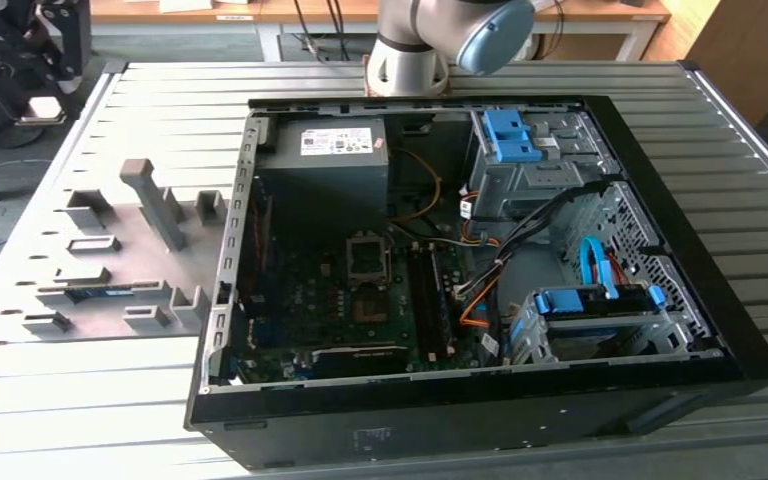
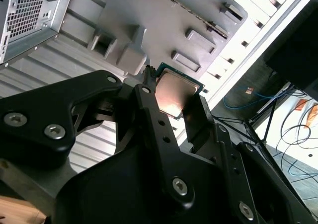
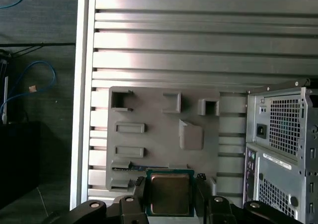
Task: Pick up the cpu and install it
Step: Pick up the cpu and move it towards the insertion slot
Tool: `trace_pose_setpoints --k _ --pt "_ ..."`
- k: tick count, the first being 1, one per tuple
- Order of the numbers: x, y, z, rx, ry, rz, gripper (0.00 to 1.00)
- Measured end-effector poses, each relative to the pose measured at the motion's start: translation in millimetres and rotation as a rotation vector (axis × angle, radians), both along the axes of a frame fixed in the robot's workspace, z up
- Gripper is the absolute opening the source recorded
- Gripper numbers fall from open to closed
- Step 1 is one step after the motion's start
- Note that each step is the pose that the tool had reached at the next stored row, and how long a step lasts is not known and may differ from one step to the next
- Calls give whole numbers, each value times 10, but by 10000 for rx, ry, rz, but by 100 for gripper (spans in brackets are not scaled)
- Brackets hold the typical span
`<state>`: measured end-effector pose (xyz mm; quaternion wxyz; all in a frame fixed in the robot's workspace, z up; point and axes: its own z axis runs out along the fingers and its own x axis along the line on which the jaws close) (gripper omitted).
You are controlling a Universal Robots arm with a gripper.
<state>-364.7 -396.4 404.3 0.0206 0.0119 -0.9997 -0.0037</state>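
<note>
One cpu (image 3: 170, 195) sat clamped by its edges between the two fingers (image 2: 149, 114) of the one gripper (image 2: 173, 105), seen in both wrist views, held over the edge of the one grey holder plate (image 3: 154, 112). In the exterior view, one open computer case (image 1: 491, 425) lay on the ribbed metal surface (image 1: 91, 400), with the plate just beside it at the exterior view's left. One metal-framed socket (image 1: 368, 257) showed on its motherboard. One arm (image 1: 418, 45) rose behind the case. Around the surface were a dark floor (image 3: 39, 20), a blue cable (image 3: 53, 75) and a wooden desk (image 1: 224, 10).
</note>
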Motion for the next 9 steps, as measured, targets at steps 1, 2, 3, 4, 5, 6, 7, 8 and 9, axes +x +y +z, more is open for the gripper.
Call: trace_pose_setpoints --k 1,2,3,4,5,6,7,8,9 --pt "30 0 0 0 6 0 47" --pt "61 0 0 0 12 -1 47" --pt "95 0 0 1 18 -1 47" --pt "129 0 0 0 27 -1 47" --pt "162 0 0 0 33 -2 47" --pt "195 0 0 -1 41 -1 47" --pt "227 0 0 -1 48 -1 47" --pt "260 0 0 0 55 0 47" --pt "293 0 0 0 62 0 47"
